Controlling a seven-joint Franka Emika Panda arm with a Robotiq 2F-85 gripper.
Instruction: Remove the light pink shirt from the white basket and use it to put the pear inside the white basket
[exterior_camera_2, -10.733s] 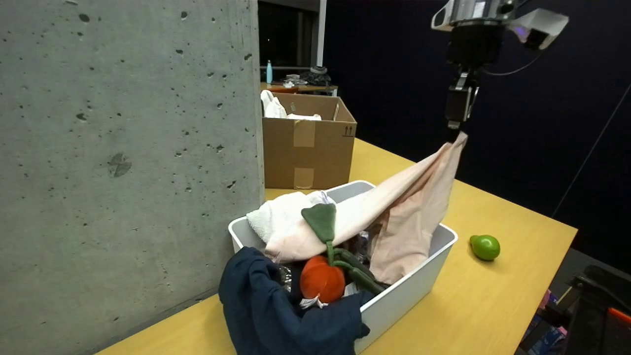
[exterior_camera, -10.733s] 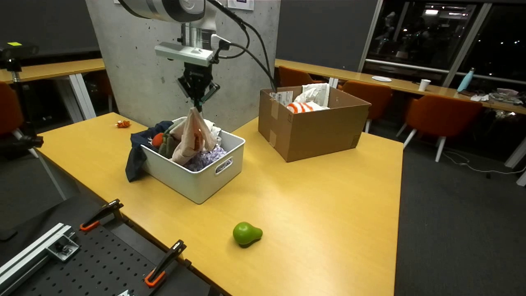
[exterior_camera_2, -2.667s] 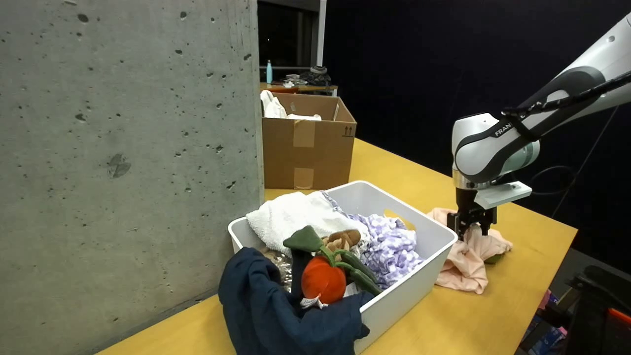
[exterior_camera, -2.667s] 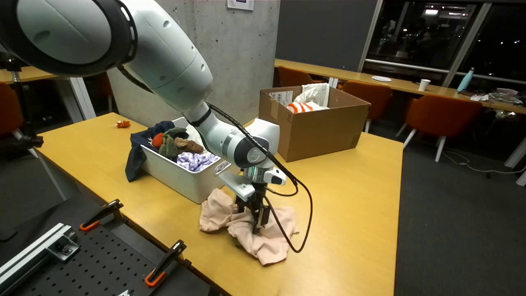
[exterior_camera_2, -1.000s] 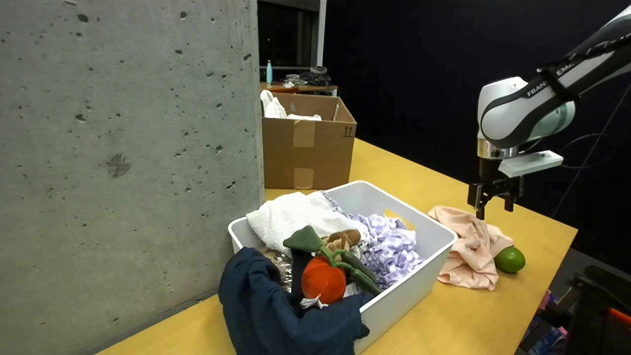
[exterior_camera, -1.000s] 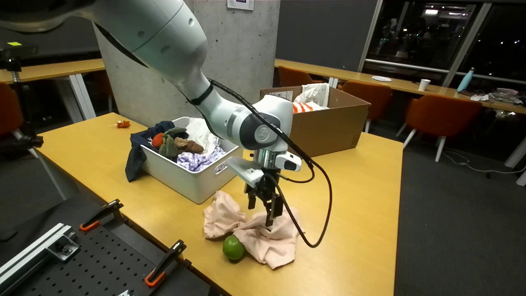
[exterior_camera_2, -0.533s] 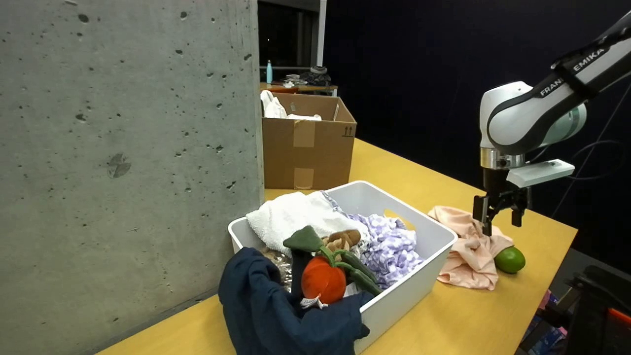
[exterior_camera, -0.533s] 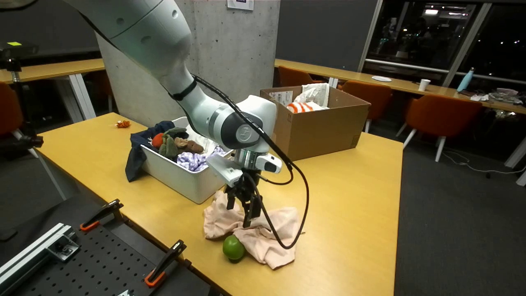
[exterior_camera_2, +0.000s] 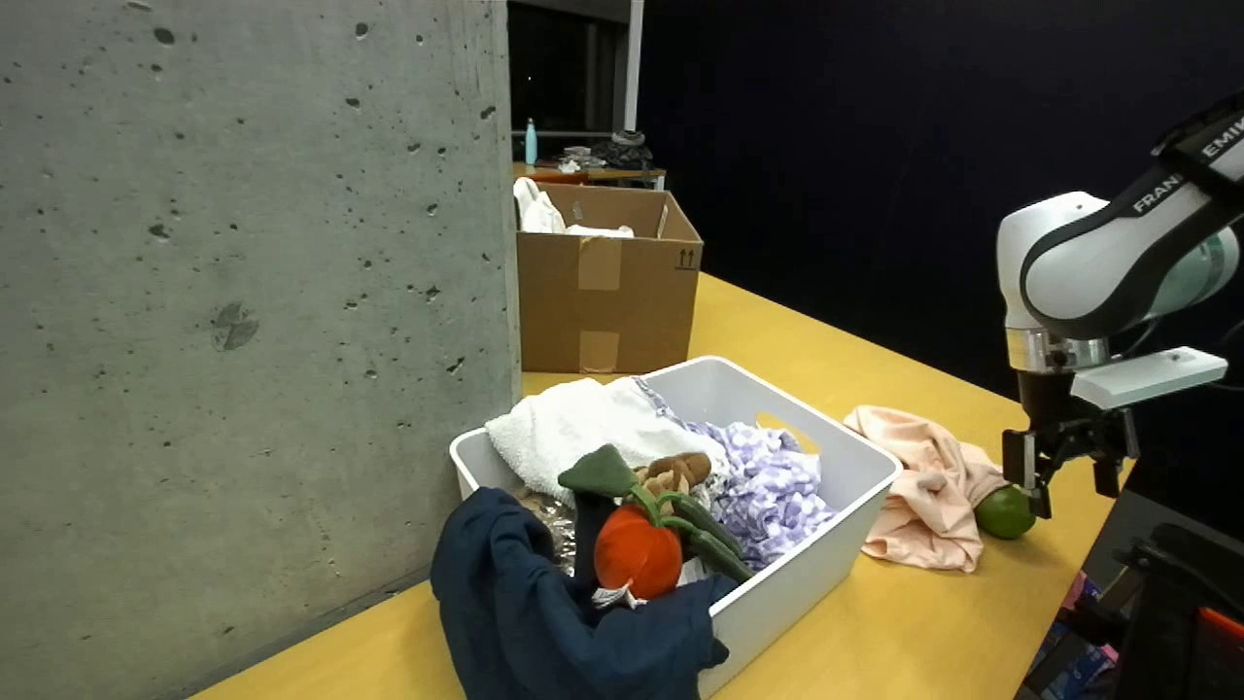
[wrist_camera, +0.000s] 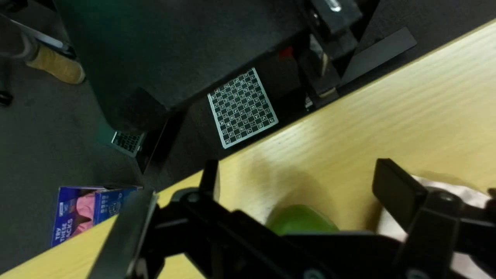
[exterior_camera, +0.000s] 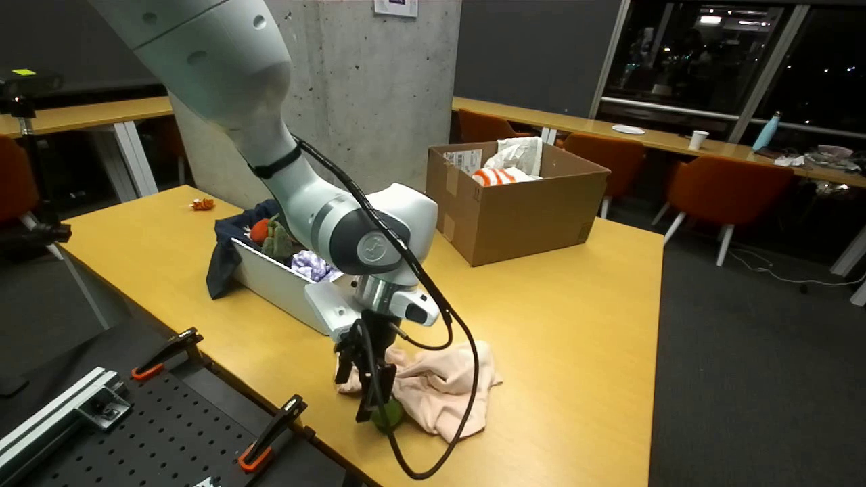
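Note:
The light pink shirt (exterior_camera: 443, 385) lies crumpled on the table, outside the white basket (exterior_camera_2: 807, 603), in both exterior views. Against its edge rests the green pear (exterior_camera_2: 1004, 513), uncovered on the side facing the table edge. My gripper (exterior_camera_2: 1074, 496) is low beside the pear, its jaws wide apart and holding nothing. In the wrist view, part of the pear (wrist_camera: 304, 221) shows between the spread fingers, below fingertip level in the picture, the rest hidden by the gripper body. A bit of shirt (wrist_camera: 471, 195) appears behind the right finger.
The basket holds a white towel (exterior_camera_2: 583, 423), a purple-white cloth (exterior_camera_2: 768, 486) and a plush vegetable (exterior_camera_2: 637, 552); a navy cloth (exterior_camera_2: 564, 612) hangs over its rim. A cardboard box (exterior_camera: 541, 216) stands farther back. Clamps (exterior_camera: 274, 433) sit along the near table edge.
Earlier my gripper held the shirt above the basket; the shirt now lies released by the pear. Over the last second the open gripper moved from above the shirt down to the pear.

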